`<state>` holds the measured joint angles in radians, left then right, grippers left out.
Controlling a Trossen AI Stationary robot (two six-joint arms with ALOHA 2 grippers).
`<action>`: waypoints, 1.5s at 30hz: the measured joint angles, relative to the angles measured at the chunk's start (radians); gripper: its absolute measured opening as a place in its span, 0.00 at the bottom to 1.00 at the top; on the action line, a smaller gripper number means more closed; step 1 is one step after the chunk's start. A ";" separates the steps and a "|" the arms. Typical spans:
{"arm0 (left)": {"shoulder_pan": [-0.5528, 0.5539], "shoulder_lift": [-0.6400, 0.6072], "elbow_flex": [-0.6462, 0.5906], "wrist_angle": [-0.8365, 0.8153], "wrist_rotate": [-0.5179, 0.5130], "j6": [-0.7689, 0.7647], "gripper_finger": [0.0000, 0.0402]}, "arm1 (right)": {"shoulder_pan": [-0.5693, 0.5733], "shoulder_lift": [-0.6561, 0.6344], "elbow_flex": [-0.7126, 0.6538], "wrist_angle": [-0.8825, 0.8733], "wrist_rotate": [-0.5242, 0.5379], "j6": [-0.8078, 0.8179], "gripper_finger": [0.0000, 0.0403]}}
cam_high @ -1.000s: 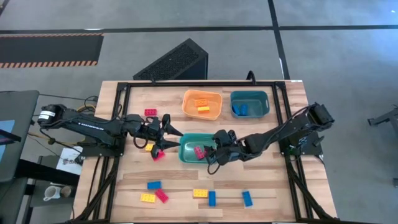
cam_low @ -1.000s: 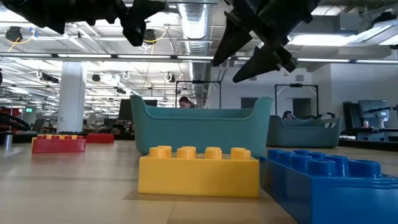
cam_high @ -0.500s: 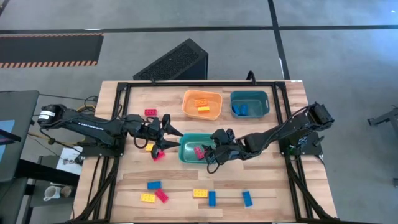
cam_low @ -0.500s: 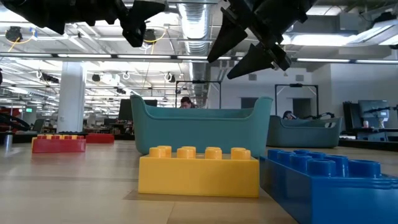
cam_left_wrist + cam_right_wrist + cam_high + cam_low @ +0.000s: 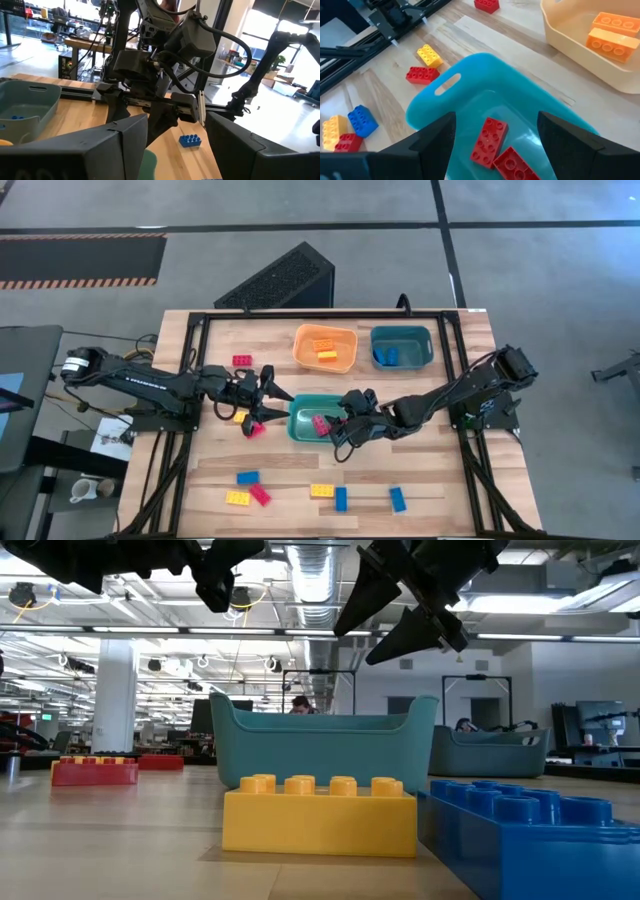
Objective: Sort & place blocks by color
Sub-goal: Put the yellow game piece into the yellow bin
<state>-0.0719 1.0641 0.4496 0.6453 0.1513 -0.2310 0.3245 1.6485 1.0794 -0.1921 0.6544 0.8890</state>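
Observation:
My right gripper (image 5: 338, 426) hangs open and empty over the near right part of the middle teal bin (image 5: 303, 420). Two red blocks (image 5: 490, 141) lie flat on that bin's floor, below its fingers. My left gripper (image 5: 284, 406) is level and open just left of the bin, holding nothing. A yellow block (image 5: 240, 417) and a red block (image 5: 255, 429) lie on the table under the left arm. Another red block (image 5: 242, 361) lies farther back. A row of blue, yellow and red blocks (image 5: 322, 490) lies near the front edge.
An orange bin (image 5: 325, 348) with orange-yellow blocks and a second teal bin (image 5: 402, 347) with blue blocks stand at the back. A black frame (image 5: 200, 325) runs around the table. Bare wood shows between the middle bin and the near row.

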 joint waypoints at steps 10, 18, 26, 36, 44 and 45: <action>0.000 0.000 0.000 -0.002 0.000 0.002 0.47 | -0.020 0.000 0.000 0.000 0.000 -0.018 0.75; -0.004 0.000 0.000 -0.007 -0.001 0.000 0.47 | -0.018 0.000 0.000 0.001 0.012 -0.026 0.75; -0.020 0.000 0.000 -0.005 -0.010 0.024 0.47 | -0.016 0.000 0.000 0.054 0.024 -0.052 0.75; -0.020 0.000 0.000 -0.005 -0.010 0.020 0.47 | -0.017 0.001 0.000 0.075 0.025 -0.060 0.75; -0.020 0.000 0.000 -0.003 -0.049 0.028 0.47 | -0.027 0.001 0.000 0.129 0.024 -0.113 0.75; -0.020 0.000 0.000 -0.003 -0.055 0.028 0.47 | -0.026 0.001 0.000 0.128 0.024 -0.113 0.75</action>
<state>-0.0917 1.0642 0.4496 0.6419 0.0961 -0.2028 0.2981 1.6493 1.0794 -0.0643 0.6785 0.7761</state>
